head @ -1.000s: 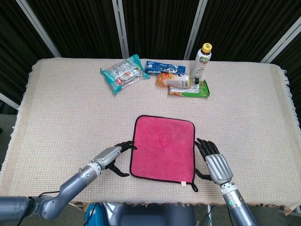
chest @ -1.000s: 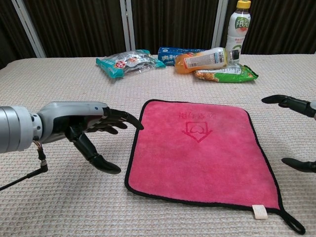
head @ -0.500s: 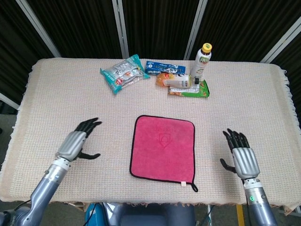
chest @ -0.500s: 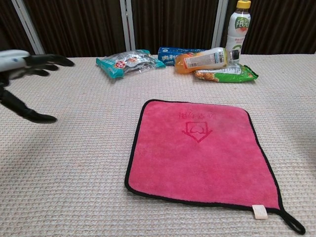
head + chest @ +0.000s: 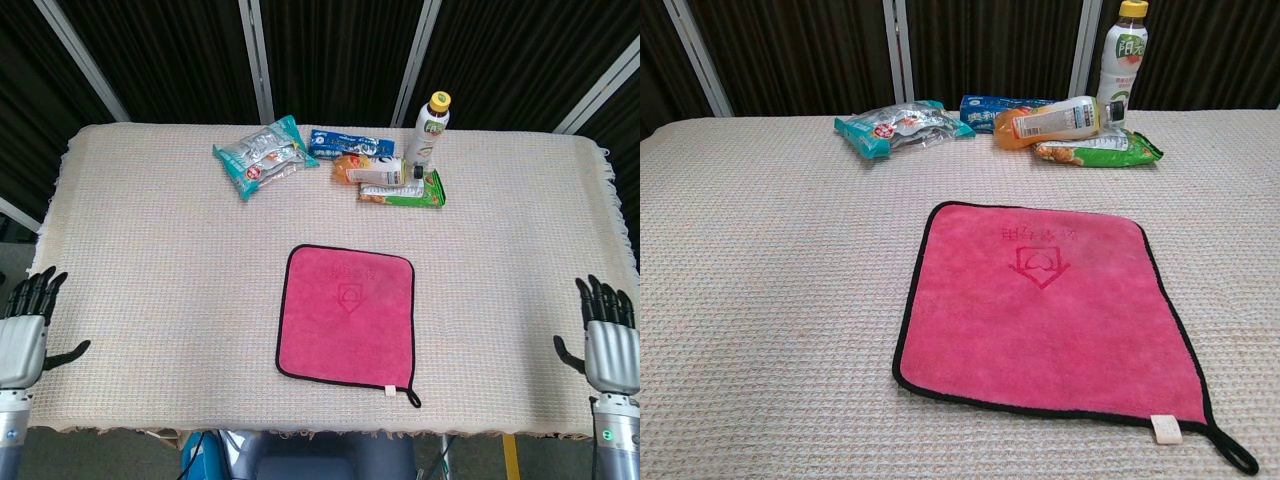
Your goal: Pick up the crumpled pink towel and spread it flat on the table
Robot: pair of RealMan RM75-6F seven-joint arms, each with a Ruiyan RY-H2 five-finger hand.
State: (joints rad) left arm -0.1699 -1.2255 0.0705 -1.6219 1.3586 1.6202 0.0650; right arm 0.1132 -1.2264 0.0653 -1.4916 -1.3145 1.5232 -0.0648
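The pink towel [image 5: 346, 314] with a black border lies spread flat near the front middle of the table; the chest view shows the towel [image 5: 1048, 313] smooth, with a hanging loop at its near right corner. My left hand [image 5: 25, 329] hovers off the table's left front edge, fingers apart and holding nothing. My right hand [image 5: 608, 340] is off the right front edge, fingers spread and holding nothing. Both are far from the towel. Neither hand shows in the chest view.
At the back of the table lie a teal snack packet [image 5: 262, 155], a blue packet [image 5: 343, 142], a lying orange bottle [image 5: 368, 170] and a green packet [image 5: 412, 191]. An upright bottle [image 5: 426, 129] stands beside them. The beige table cloth [image 5: 150, 250] covers the table.
Both hands have drawn away from the towel's sides, outward to the table's left and right front edges. They have left the chest view. The towel has not moved.
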